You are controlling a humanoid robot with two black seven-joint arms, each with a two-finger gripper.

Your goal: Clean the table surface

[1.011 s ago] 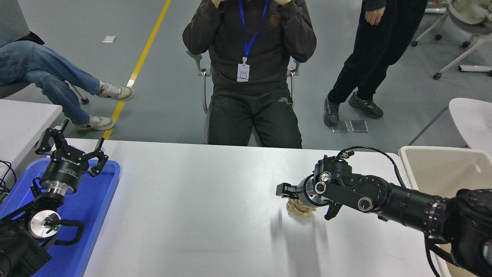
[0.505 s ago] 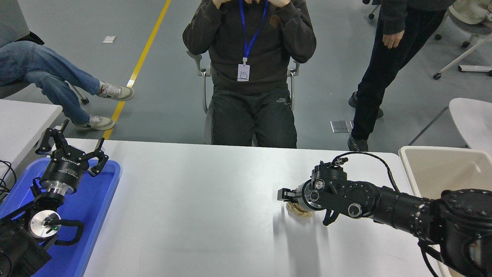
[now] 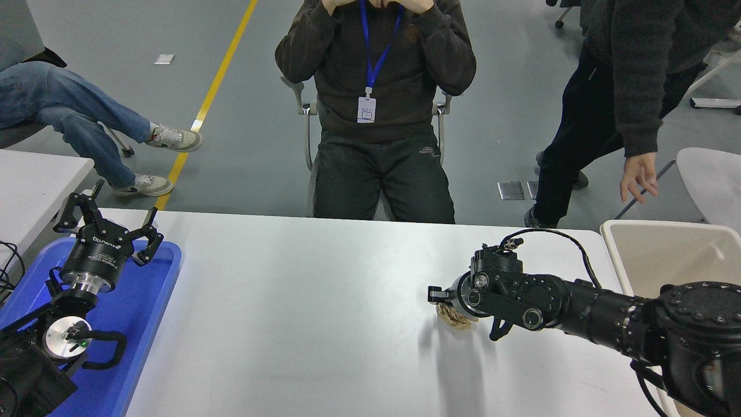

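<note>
The tabletop [image 3: 301,313], a wide matte grey-white surface with rounded corners, fills the lower half of the head view.

Right arm: it enters from the lower right and extends leftward, low over the tabletop. The right end effector [image 3: 448,304] is positioned directly over a small crumpled beige wad [image 3: 453,318] that lies on the right half of the tabletop. The wrist body hides most of the fingers, so their opening cannot be determined, nor whether they have hold of the wad. One finger tip projects at the left of the wrist, just above the wad.

Left arm: it is parked at the lower left. The left end effector [image 3: 110,229] points away from the camera with its fingers spread wide and nothing between them. It hangs over the far end of a blue tray [image 3: 145,301], which sits at the left edge of the tabletop.

A beige bin [image 3: 666,255] stands just beside the right edge of the tabletop.

A seated person [image 3: 376,116] faces the far edge. A standing person's hand [image 3: 638,175] hangs above the bin's far side.
</note>
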